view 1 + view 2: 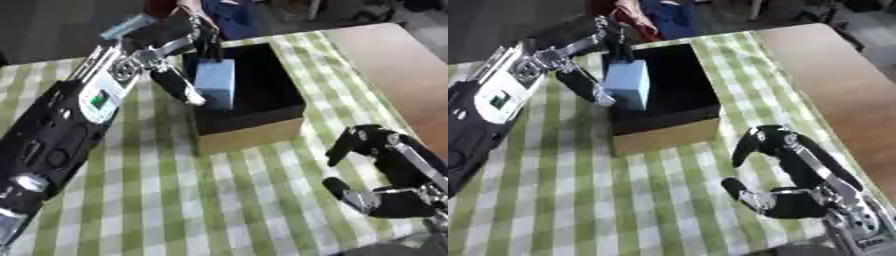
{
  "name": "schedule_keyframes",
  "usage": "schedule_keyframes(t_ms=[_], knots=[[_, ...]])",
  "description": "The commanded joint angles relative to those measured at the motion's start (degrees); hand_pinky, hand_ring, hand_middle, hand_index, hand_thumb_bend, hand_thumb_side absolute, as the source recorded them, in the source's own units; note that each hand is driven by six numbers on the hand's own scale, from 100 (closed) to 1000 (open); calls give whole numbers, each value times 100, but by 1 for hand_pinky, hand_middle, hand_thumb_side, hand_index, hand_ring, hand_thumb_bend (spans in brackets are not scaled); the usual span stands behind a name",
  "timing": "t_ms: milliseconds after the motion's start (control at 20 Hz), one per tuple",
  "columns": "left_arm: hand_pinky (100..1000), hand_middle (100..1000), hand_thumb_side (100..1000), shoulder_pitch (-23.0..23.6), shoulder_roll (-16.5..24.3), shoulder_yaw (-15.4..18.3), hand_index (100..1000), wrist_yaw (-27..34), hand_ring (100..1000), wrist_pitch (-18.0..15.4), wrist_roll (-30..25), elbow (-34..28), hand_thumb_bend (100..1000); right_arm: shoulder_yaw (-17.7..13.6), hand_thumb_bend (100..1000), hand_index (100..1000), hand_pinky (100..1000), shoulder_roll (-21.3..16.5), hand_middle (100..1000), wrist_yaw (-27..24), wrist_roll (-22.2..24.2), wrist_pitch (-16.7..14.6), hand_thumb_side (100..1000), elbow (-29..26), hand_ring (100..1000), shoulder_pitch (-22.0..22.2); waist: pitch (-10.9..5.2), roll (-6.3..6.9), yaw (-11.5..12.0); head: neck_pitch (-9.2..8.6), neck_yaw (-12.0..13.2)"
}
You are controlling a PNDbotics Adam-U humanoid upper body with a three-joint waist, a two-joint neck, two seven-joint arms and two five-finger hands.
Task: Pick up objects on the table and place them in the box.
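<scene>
Left hand (179, 60) pinches pale blue rectangular block (215, 83), long axis upright, apparently over left part of black-lined cardboard box (254, 134). Right hand (776, 170) idle, fingers relaxed, lower right.

Both views soft and blurry overall, edges smeared, no fine detail. Lighting even, indoor, moderately bright; light seems to come from above. Green checked tablecloth (175, 200) reads washed out, whites slightly blown. Glare on the silver parts of the left arm (109, 82) and on the right hand (785, 197) metal. Box (254, 131) interior nearly pure black, no detail inside; pale blue block (627, 85) stands out against it. Soft shadow under the right hand on the cloth. Far background dark, out of focus. Bare brown tabletop (833, 75) evenly lit, slight sheen.
</scene>
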Motion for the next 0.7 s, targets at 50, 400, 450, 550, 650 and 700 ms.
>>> schedule_keyframes(t_ms=[50, 400, 450, 550, 650, 700], knots=[[657, 555, 359, -84, 56, -41, 744, 115, 567, -134, -98, -225, 949, -15, 363, 570, 671, -96, 510, -41, 32, -16, 100, -53, 538, -56, -85, -22, 27, -44, -24], [655, 543, 323, -47, 346, 73, 746, 502, 560, 54, -34, -812, 888, -43, 365, 570, 671, -85, 510, -21, 10, -18, 100, -29, 538, 2, -136, -62, 158, -17, -104], [654, 541, 318, -21, 432, 116, 743, 562, 558, 117, -1, -903, 882, -56, 365, 570, 671, -86, 510, -15, -1, -18, 100, -21, 538, 25, -147, -71, 194, -9, -125], [655, 543, 283, 52, 638, 200, 745, 652, 560, 246, 33, -1054, 841, -76, 366, 570, 671, -93, 510, 2, -22, -21, 100, -5, 538, 60, -164, -79, 263, -2, -175], [658, 550, 294, 149, 891, 296, 748, 645, 565, 359, 38, -1145, 852, -96, 366, 570, 671, -102, 510, 20, -42, -26, 100, 6, 538, 87, -175, -82, 334, 2, -226], [657, 552, 305, 204, 1017, 363, 749, 593, 566, 428, 37, -1134, 863, -109, 366, 570, 671, -105, 510, 28, -54, -29, 100, 10, 538, 102, -181, -85, 372, 8, -253]])
